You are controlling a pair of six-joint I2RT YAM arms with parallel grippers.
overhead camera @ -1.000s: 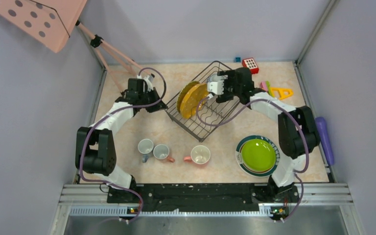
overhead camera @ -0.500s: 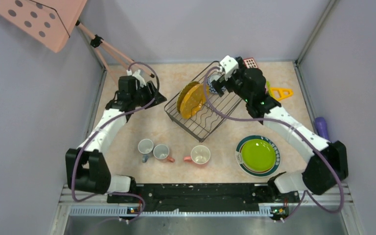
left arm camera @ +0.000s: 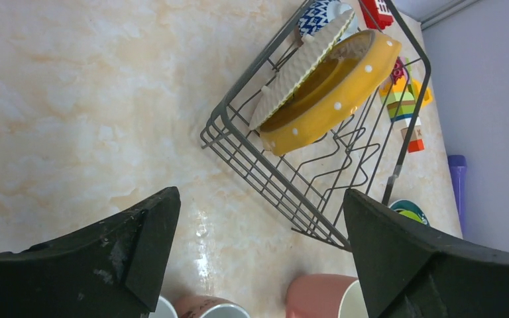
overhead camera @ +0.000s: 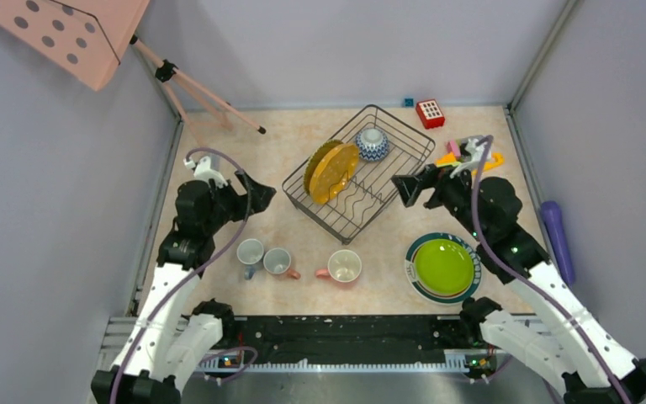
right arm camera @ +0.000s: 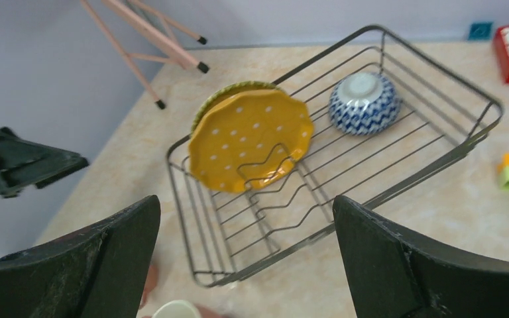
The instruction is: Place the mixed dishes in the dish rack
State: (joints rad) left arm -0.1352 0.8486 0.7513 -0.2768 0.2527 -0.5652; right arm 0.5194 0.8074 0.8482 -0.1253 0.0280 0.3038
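Several toy blocks beside the dish rack, purple cylinder well apart.

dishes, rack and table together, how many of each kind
plates: 4 - yellow dotted plate, ribbed plate, lime-green plate, green-rimmed white plate
bowls: 1 - patterned bowl
mugs: 3 - grey mug, pink-handled mug, pink mug
total: 8

Right gripper has backed out of the dish rack, leaving the patterned bowl well ahead of its fingertips, and the left gripper pulled back too and popped its jaws wide apart.
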